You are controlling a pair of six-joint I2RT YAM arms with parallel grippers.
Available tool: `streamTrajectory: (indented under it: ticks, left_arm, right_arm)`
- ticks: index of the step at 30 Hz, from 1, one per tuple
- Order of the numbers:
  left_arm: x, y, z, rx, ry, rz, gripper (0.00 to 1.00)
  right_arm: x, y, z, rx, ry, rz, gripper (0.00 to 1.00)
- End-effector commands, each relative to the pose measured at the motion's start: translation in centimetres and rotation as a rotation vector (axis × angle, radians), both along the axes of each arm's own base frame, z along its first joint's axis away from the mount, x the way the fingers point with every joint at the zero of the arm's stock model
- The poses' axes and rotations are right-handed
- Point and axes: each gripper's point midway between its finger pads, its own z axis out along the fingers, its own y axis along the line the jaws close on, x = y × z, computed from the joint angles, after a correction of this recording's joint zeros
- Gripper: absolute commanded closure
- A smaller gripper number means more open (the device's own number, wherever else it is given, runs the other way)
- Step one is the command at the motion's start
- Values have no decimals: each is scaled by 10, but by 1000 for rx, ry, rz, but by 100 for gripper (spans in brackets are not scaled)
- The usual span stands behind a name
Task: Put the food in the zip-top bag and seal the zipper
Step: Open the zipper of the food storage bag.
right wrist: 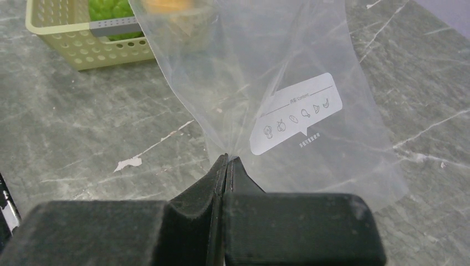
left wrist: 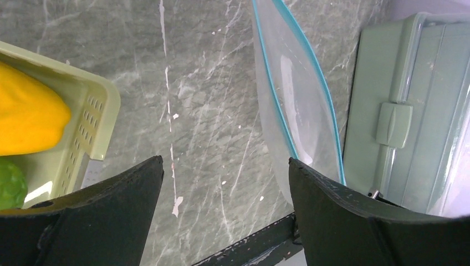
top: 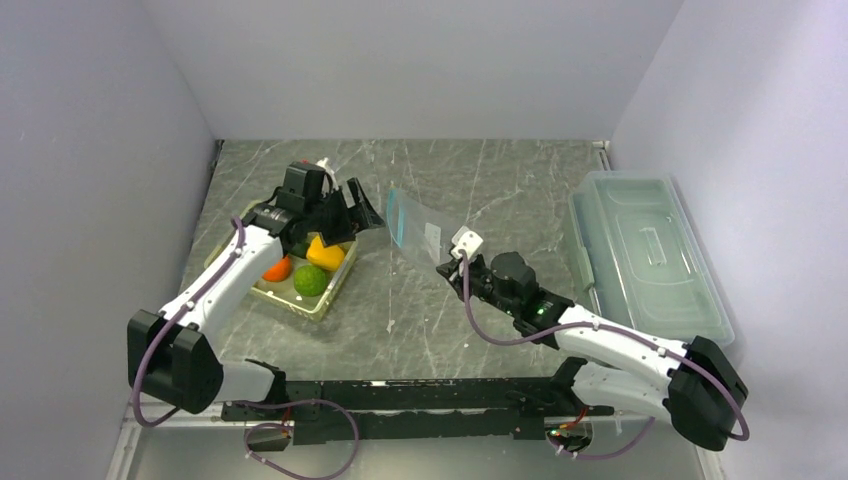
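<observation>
The clear zip-top bag (top: 420, 235) hangs tilted above the table middle, its light-blue zipper (top: 392, 220) at the far-left edge, mouth gaping in the left wrist view (left wrist: 296, 105). My right gripper (top: 447, 266) is shut on the bag's bottom edge (right wrist: 244, 100). The food lies in the pale green basket (top: 330, 290): a yellow-orange pepper (top: 324, 255), a green ball (top: 309, 281), an orange-red round one (top: 278, 269). The bananas are hidden. My left gripper (top: 362, 212) is open and empty, above the basket's far corner, left of the bag mouth.
A large clear lidded box (top: 645, 255) stands at the right, near the wall. The black rail (top: 420, 395) with both arm bases runs along the near edge. Walls close in left, right and back.
</observation>
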Motion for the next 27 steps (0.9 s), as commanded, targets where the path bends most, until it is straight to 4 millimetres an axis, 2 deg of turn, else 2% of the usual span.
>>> streamTrajectory:
  ticks: [1,7,14,20,27]
  left_arm:
    - [9,-10,4,-72,2,3,13]
    - [14,-11,1,-95,11,12,14]
    - [17,1,14,-67,-33,50,13]
    - [19,-9,18,-123,-27,24,16]
    - [19,-17,9,-149,8,-6,20]
  right_arm:
    - [-1,6,26,70,-87,24,100]
    - [-4,4,22,64,-87,29,100]
    - [-5,4,17,62,-82,29,100]
    - [-6,6,16,58,-82,39,100]
    - [-7,6,16,61,-86,38,100]
